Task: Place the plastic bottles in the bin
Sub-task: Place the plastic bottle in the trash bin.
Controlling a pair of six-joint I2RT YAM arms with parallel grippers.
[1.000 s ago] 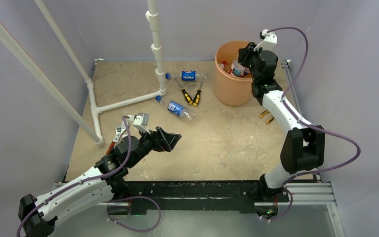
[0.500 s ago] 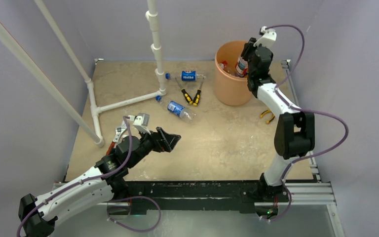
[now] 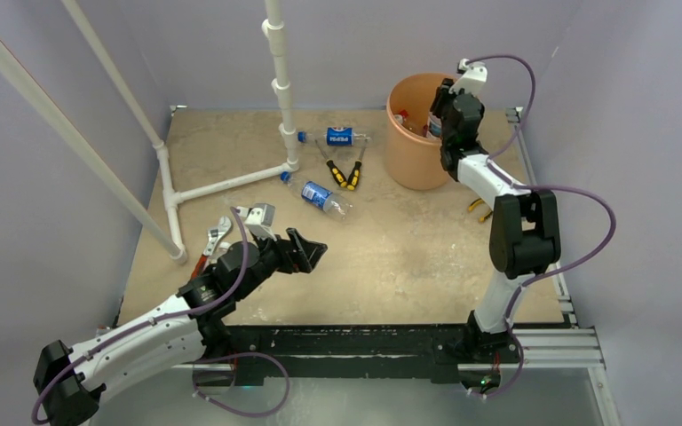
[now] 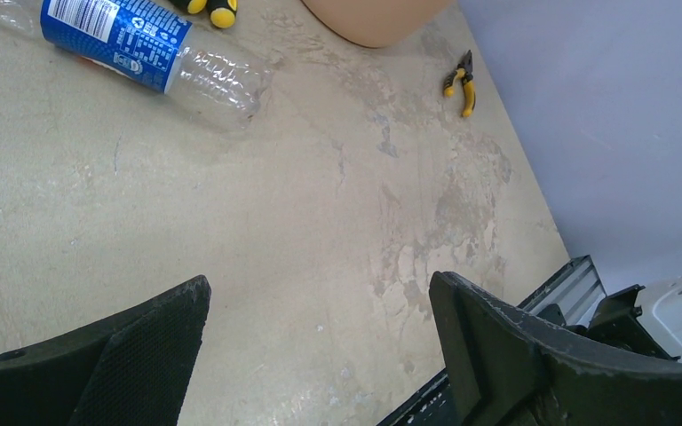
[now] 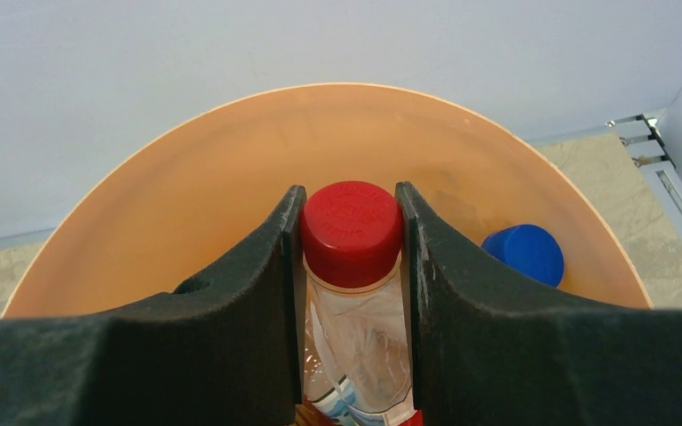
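Note:
My right gripper [image 3: 441, 111] [image 5: 349, 200] is shut on a clear bottle with a red cap [image 5: 351, 222], held neck-up over the far right side of the orange bin [image 3: 408, 164] [image 5: 186, 204]. Inside the bin a blue cap [image 5: 524, 253] and other bottles show. Two blue-labelled bottles lie on the table: one [image 3: 339, 137] by the white pipe, one [image 3: 318, 195] [image 4: 133, 40] nearer the middle. My left gripper [image 3: 306, 253] [image 4: 318, 293] is open and empty, well above bare table, well short of the nearer bottle.
Two yellow-and-black screwdrivers [image 3: 344, 173] lie left of the bin. Yellow pliers [image 3: 479, 209] [image 4: 460, 78] lie to its right. A red-handled wrench [image 3: 213, 241] lies by my left arm. A white pipe frame [image 3: 280, 98] stands at the back left.
My right gripper has carried the red-capped bottle left and farther over the bin's mouth. My left gripper has stayed about where it was, still open.

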